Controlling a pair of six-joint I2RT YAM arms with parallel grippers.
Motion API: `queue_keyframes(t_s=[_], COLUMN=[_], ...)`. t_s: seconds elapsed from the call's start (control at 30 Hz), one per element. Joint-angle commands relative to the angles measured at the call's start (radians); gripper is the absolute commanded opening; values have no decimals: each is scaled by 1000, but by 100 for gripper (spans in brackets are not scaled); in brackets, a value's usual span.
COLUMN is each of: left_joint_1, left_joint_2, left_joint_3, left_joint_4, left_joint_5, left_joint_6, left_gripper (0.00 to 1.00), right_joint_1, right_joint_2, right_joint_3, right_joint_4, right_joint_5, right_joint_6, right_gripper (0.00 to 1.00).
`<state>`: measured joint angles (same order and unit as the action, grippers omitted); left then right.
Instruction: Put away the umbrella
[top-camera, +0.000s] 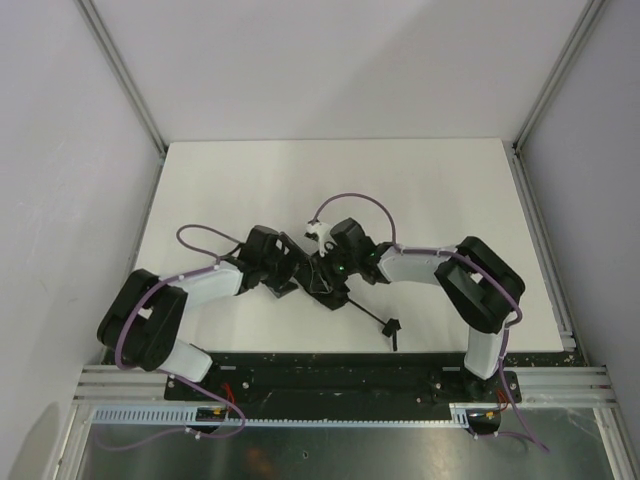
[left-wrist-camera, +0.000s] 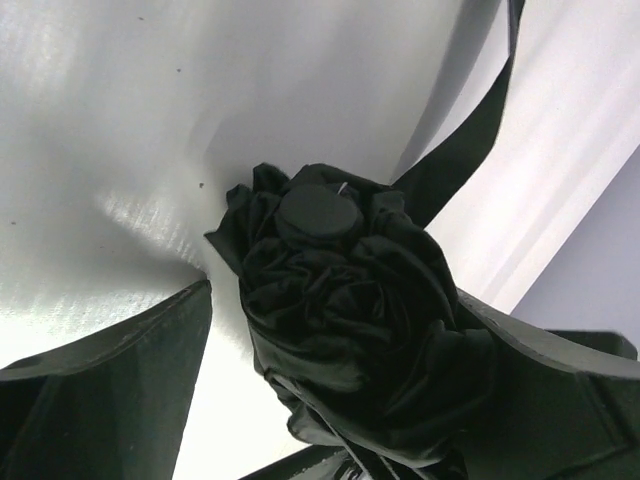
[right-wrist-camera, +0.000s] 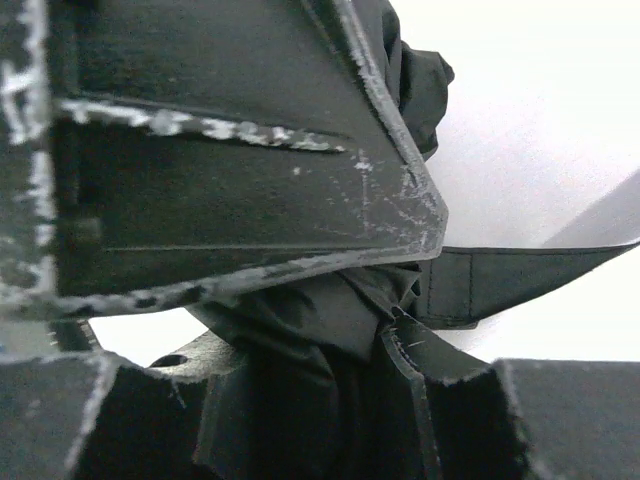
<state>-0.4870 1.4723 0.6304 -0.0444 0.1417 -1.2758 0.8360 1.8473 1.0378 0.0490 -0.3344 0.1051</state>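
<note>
First, near edge: left arm (top-camera: 150, 325) and right arm (top-camera: 485, 295) bolted side by side, elbows pushed outward, forearms bent inward to meet over the middle of the counter (top-camera: 300, 180).
Handle (top-camera: 392, 328): small and black, near the counter's front edge, between the two bases and closer to the right one; nearest part of the umbrella (left-wrist-camera: 350, 330).
Shaft (top-camera: 366, 312): thin and dark, slanting from the handle up and left into the bundle.
Umbrella: canopy crumpled into a tight black bundle at mid-counter, right where the two arms meet, round cap (left-wrist-camera: 315, 212) turned toward the left wrist camera.
Left gripper (left-wrist-camera: 335, 290): spread wide to either side of the bundle; clear of the fabric on one side, with a strip of white counter between, and right against it on the other.
Right gripper (right-wrist-camera: 410, 290): closed down on a fold of canopy fabric, pinching it between left and right fingers (right-wrist-camera: 250, 150).
Strap (right-wrist-camera: 520, 272): flat black band, trailing away from the bundle beyond the right gripper.
Cables (top-camera: 350, 200): purple, looping above both wrists.
Far side: white counter running back to pale walls (top-camera: 350, 70) with metal posts (top-camera: 125, 80) at the corners.
</note>
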Motion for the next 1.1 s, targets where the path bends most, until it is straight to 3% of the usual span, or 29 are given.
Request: queue_keyframes(t_s=[0.0,0.23,0.37,0.47,0.73,0.77,0.83,0.93,1.07], left_joint_1=[-20,-59,-61,-64,-65,-65,-65,-65,-64], left_joint_2=[15,35,53,51,1,-3,-5,-11,-23], left_joint_3=[15,15,13,8,-37,-41,-47,-53,-59], left_joint_4=[-38,-20,0,23,107,112,115,118,117], left_joint_5=[7,1,16,19,1,0,-3,-13,-27], left_joint_6=[61,31,20,12,5,4,0,-5,-18], left_gripper=[93,91,83,69,14,9,3,0,0], right_joint_1=[-78,-161,-171,-175,-176,-174,-172,-167,-136], right_joint_2=[-11,52,76,93,90,81,51,-1,-75], right_joint_3=[-15,-15,-22,-22,-24,-24,-23,-23,-22], right_joint_4=[59,252,367,447,454,432,361,247,130], right_joint_5=[-223,-463,-526,-561,-574,-559,-505,-407,-313], right_joint_6=[141,383,487,543,547,531,487,418,316], right_gripper=[0,0,0,0,0,3,18,49,71])
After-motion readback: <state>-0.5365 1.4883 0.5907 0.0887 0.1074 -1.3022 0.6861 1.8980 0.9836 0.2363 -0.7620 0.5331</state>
